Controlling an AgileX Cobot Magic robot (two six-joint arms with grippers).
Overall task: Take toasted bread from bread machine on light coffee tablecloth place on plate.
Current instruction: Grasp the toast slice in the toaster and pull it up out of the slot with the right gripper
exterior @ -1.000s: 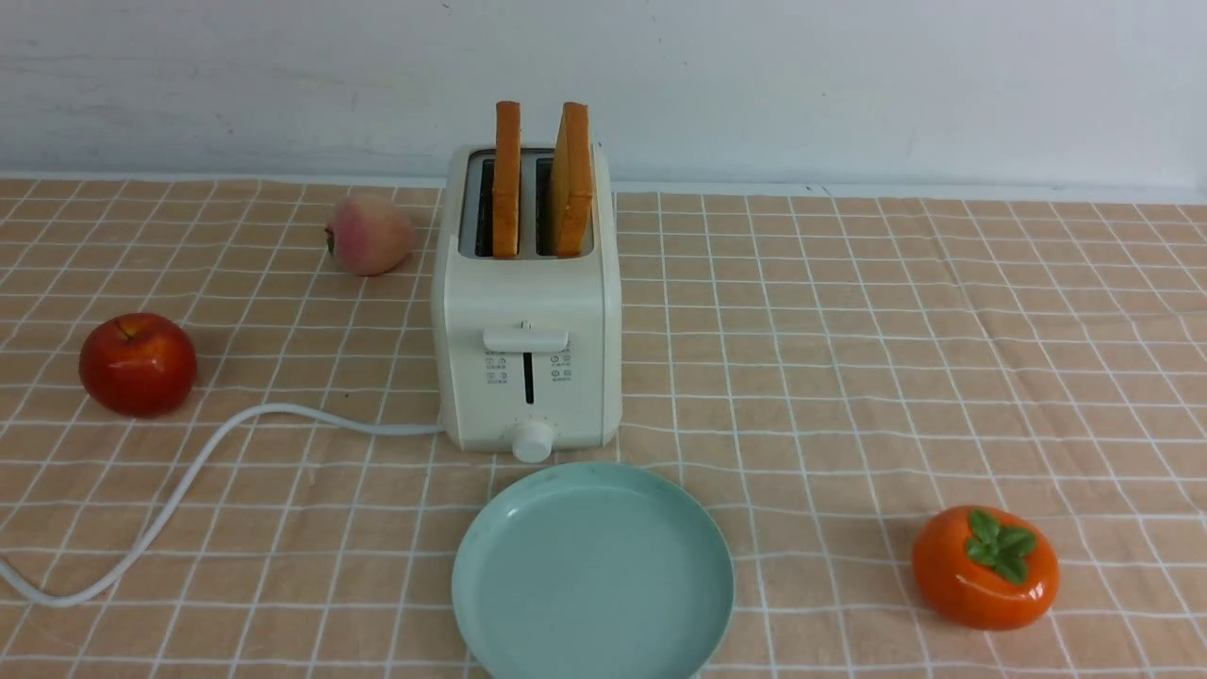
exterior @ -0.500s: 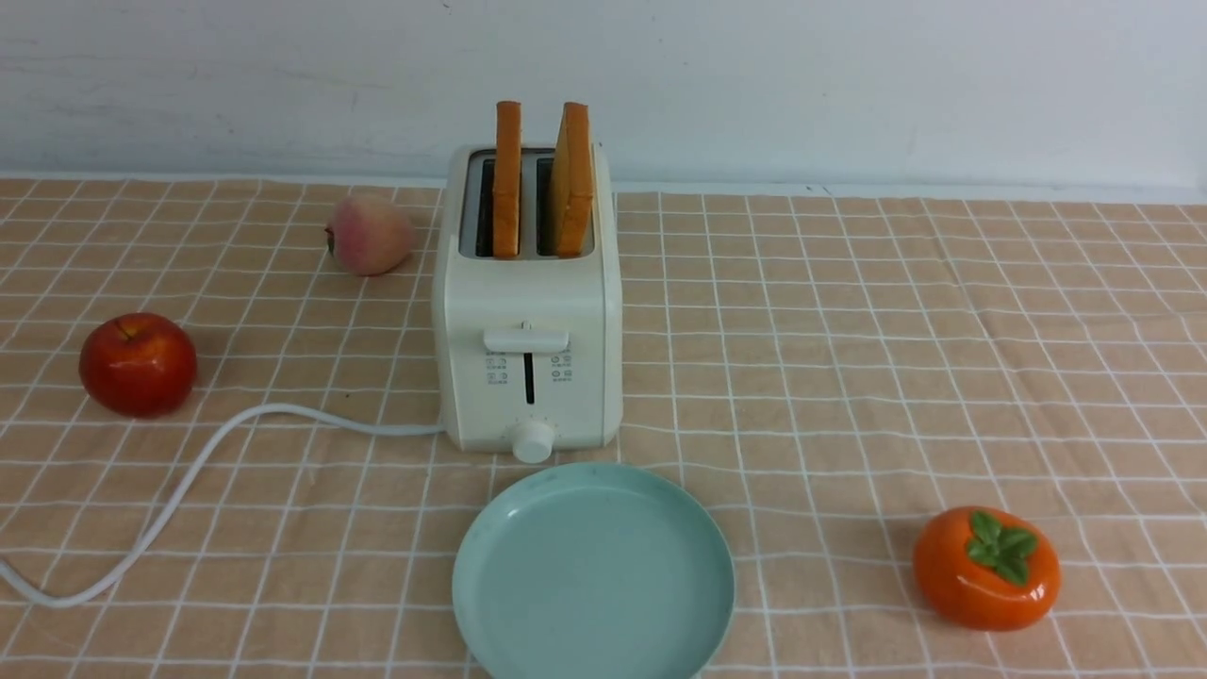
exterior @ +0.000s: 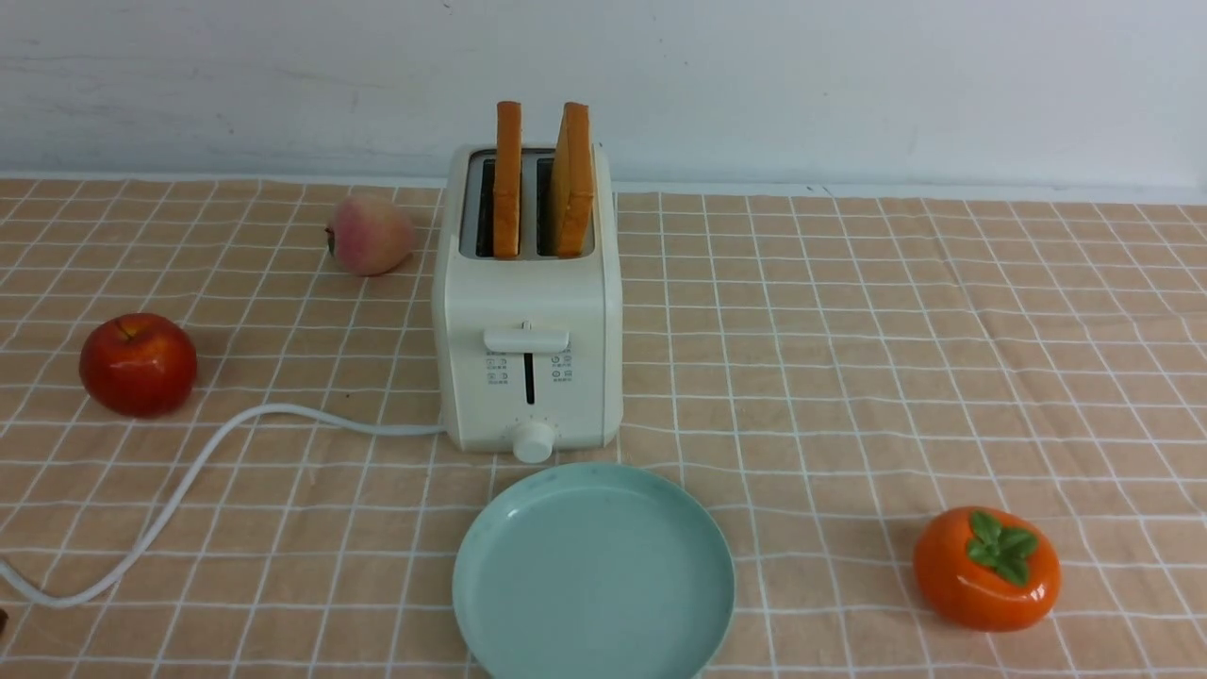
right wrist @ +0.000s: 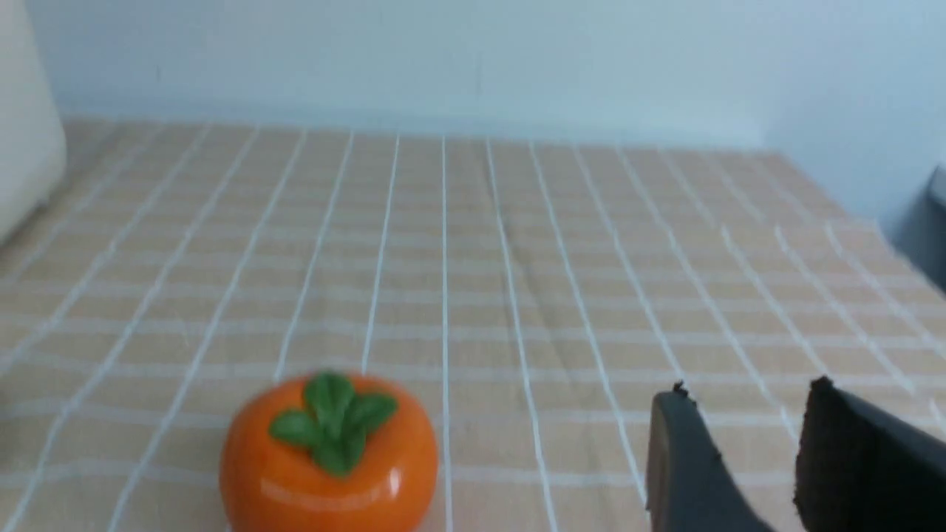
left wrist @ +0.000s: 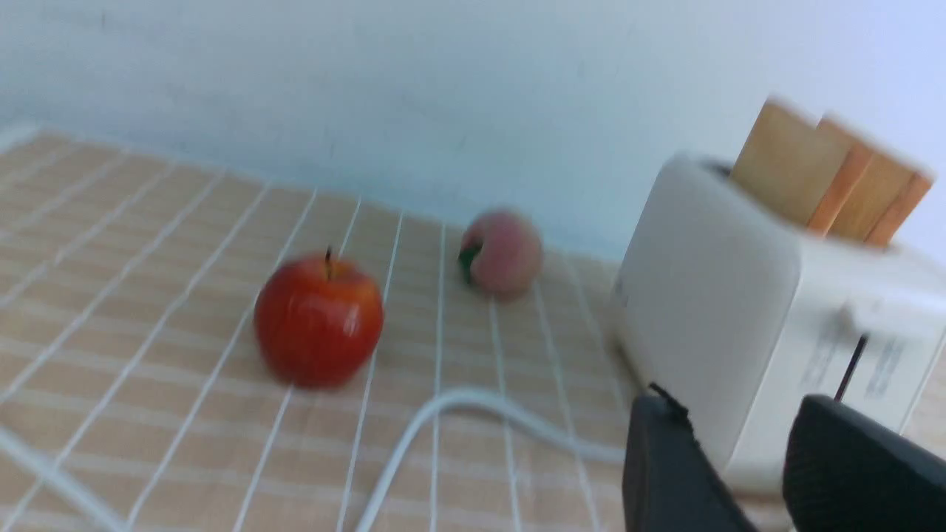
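- Jaws of the left gripper (left wrist: 735, 403) stand spread, with nothing between the two black fingers. In the left wrist view, which is slightly blurred, the toaster shows just beyond them.
- Jaws of the right gripper (right wrist: 748, 390) also stand spread and empty, above bare cloth.
- Cream-white boxy two-slot bread machine (exterior: 528, 358) stands upright on the light coffee tablecloth with thin white grid lines (exterior: 849, 358). Its lever and round knob face the front camera.
- Two square slices of golden-tan toasted bread are in the slots. The left slice (exterior: 507, 179) stands upright. The right slice (exterior: 573, 179) leans slightly. Both project above the top of the machine.
- Round pale teal-green plate (exterior: 594, 575) lies flat just in front of the bread machine, close to the knob. Nothing rests on it.
- White power cord (exterior: 189, 471) runs from the left side of the machine across the cloth to the near left edge.
- Shiny red apple (exterior: 138, 364) sits well to the left of the machine.
- Pink-yellow peach (exterior: 370, 234) sits near its rear left corner.
- Glossy orange persimmon with a green leaf cap (exterior: 985, 568) sits at the near right, well apart from the plate.
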